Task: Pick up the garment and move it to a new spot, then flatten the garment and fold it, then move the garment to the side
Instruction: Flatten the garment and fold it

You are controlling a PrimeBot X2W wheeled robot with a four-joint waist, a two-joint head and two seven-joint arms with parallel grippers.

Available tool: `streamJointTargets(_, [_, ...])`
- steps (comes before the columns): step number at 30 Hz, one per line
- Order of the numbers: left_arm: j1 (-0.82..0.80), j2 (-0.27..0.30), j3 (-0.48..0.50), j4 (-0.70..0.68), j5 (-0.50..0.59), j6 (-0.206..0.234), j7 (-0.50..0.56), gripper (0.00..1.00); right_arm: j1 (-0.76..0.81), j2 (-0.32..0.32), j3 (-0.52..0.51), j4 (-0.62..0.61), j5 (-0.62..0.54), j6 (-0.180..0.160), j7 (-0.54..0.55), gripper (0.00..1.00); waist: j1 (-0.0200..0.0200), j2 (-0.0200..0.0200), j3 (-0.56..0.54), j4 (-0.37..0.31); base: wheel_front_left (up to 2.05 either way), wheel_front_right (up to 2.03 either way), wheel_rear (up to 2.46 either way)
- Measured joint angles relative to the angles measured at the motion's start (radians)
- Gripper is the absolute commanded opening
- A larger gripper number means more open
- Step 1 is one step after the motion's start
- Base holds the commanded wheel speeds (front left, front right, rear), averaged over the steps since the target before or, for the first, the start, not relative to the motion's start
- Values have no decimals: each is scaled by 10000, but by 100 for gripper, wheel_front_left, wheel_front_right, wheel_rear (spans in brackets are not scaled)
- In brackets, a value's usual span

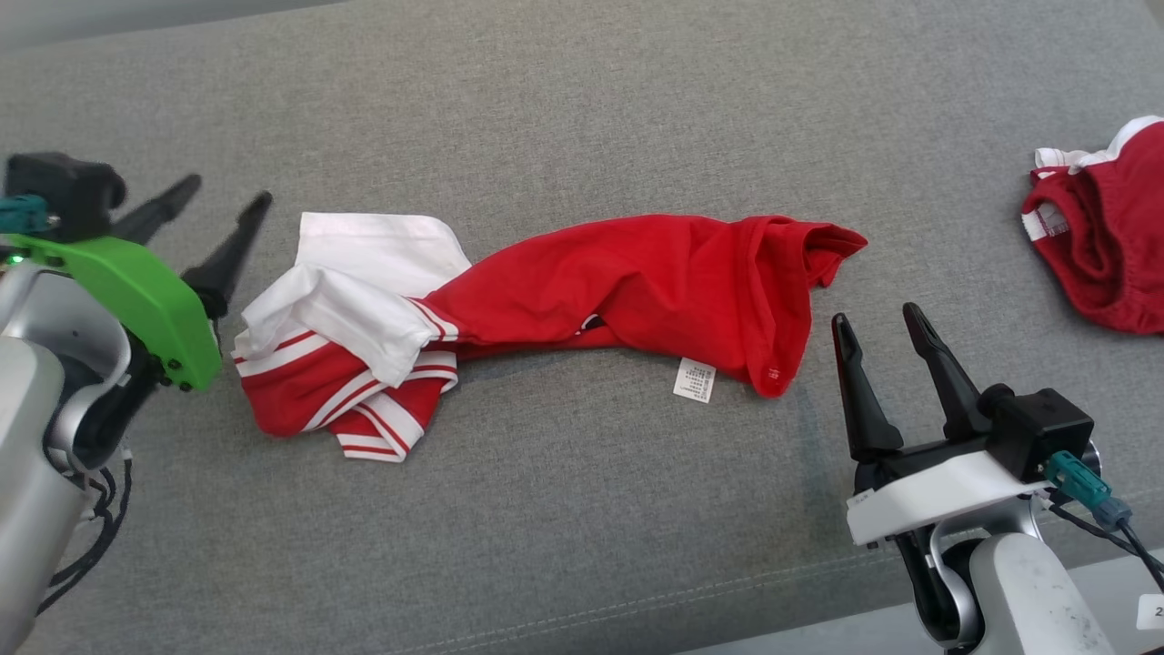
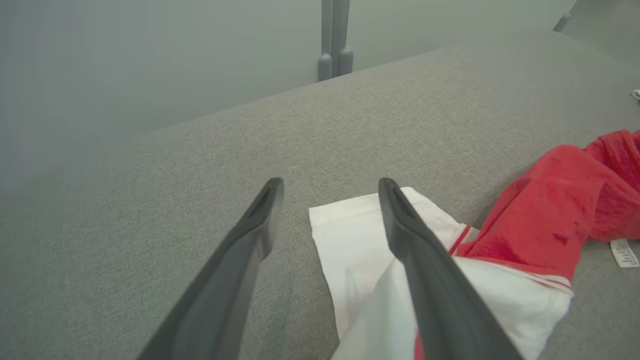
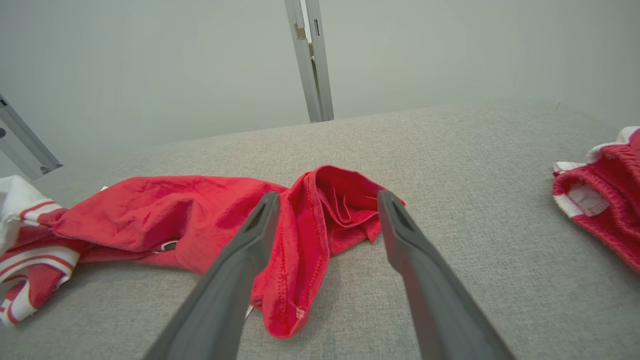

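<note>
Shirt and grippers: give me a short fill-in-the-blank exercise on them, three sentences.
The crumpled shirt is mostly ____ and white.
The left gripper and the right gripper are both ____, holding nothing.
The shirt's tag lies nearer the ____ gripper.
Missing words: red; open; right.

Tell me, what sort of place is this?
Probably an indoor test room rather than a home: a wide grey upholstered surface, like a mattress, holds a red and white garment and a second red garment, with a bare pale wall and a metal post behind.
</note>
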Motion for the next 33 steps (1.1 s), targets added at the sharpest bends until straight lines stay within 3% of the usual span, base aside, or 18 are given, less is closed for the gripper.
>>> streamJointTargets(5, [-36, -58, 832, 355, -100, 660, -1415, 100, 5, -2, -104, -21, -4, 0, -46, 100, 0, 0, -14, 177, 0, 0, 0])
streamJointTargets(8, [139, 12, 1344, 211, 25, 1296, -2316, 100, 5, 0, -153, -59, -29, 2, -73, 100, 0, 0, -33, 288, 0, 0, 0])
streamJointTargets(14, [1271, 54, 2232, -920, -10, 2387, -3774, 100, 2, 0, -251, -104, -134, 2, -84, 100, 0, 0, -129, 526, 0, 0, 0])
streamJointTargets(22, [3347, -144, 3026, -3035, 535, 3701, -4420, 100, -39, 0, -222, -15, -234, 2, -86, 100, -1, 0, -436, 711, 0, 0, 0])
streamJointTargets(26, [4398, -748, 3616, -4038, 984, 3916, -4464, 100, -74, 0, -196, 88, -247, 2, -121, 100, -1, 0, -593, 756, 0, 0, 0])
streamJointTargets(33, [5651, -2190, 4556, -4859, 1906, 3208, -4477, 100, -52, 0, -205, 234, -422, 2, -132, 100, -1, 0, -860, 809, 0, 0, 0])
